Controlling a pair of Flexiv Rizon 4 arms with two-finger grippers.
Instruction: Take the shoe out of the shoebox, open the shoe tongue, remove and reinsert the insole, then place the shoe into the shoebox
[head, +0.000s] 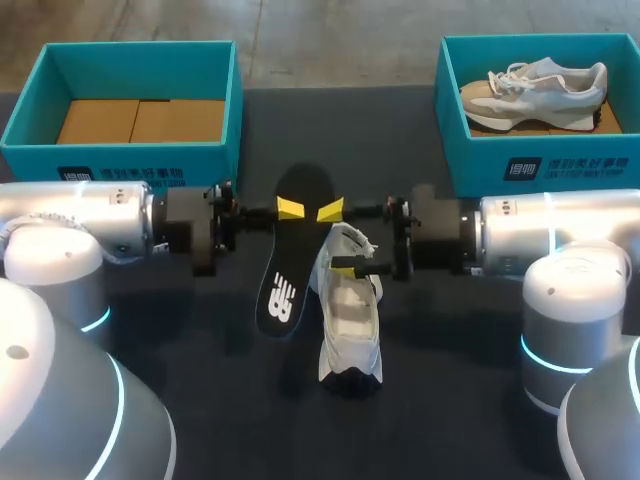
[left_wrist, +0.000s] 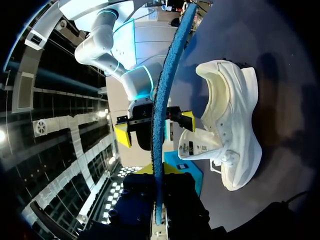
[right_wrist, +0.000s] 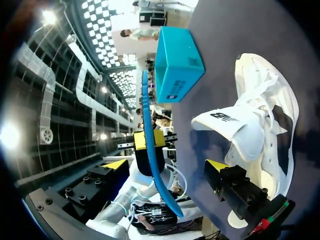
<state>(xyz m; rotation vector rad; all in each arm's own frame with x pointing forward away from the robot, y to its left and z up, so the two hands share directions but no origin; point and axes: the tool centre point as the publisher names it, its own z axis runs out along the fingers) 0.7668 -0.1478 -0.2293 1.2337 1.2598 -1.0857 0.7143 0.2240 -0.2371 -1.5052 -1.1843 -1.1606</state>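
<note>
The black insole (head: 280, 255) hangs tilted above the table, and my left gripper (head: 290, 208) is shut on its upper part. In the left wrist view it shows edge-on as a blue strip (left_wrist: 160, 110) running out from between my own fingers. My right gripper (head: 338, 238) stands open, one yellow tip beside the insole and the other over the shoe's collar. In the right wrist view its fingers (right_wrist: 217, 166) sit wide apart with the insole (right_wrist: 150, 165) between them, untouched. The white shoe (head: 350, 320) lies on the table below, its tongue (right_wrist: 235, 122) pulled up.
A teal shoebox (head: 120, 160) with a cardboard insert stands at the back left. A second teal shoebox (head: 540, 165) at the back right holds another pale shoe (head: 535, 90). Both arms lie across the table's middle.
</note>
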